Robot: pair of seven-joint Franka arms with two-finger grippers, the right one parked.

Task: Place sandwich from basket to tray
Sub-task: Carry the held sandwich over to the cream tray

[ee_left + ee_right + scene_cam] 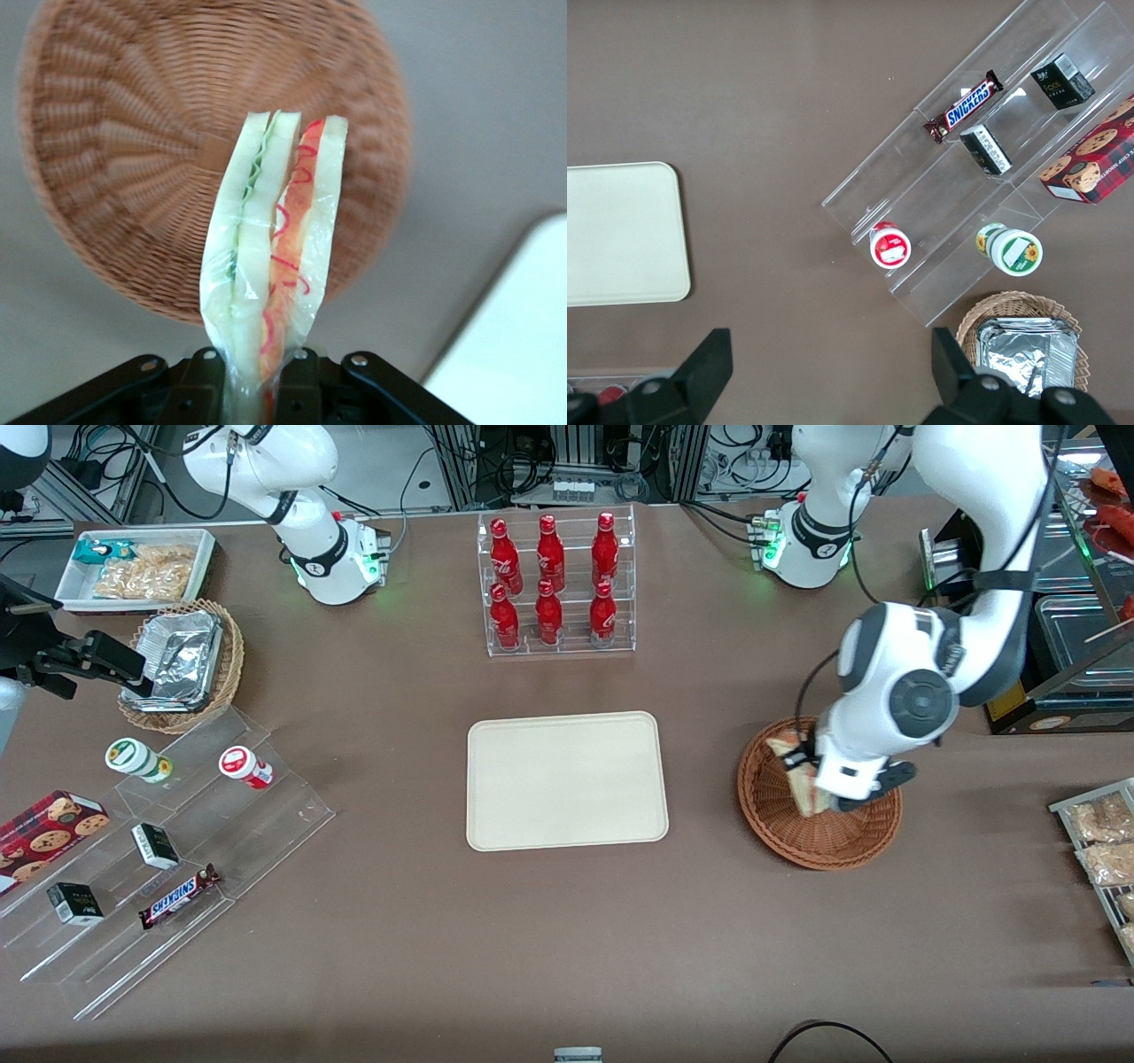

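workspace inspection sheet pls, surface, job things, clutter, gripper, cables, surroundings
surface: brown table, no spills seen
sandwich: wrapped in clear film, gripped at one end, lifted above the basket
basket: reddish-brown wicker, nothing else seen in it
tray: cream, nothing on it
clutter: red bottles in a clear rack, foil container in a tan basket, Snickers bar, cookie box and small jars on an acrylic stand toward the parked arm's end
gripper: shut on the sandwich, over the basket
cables: one black cable at the table edge nearest the front camera
surroundings: equipment racks and wiring above the table
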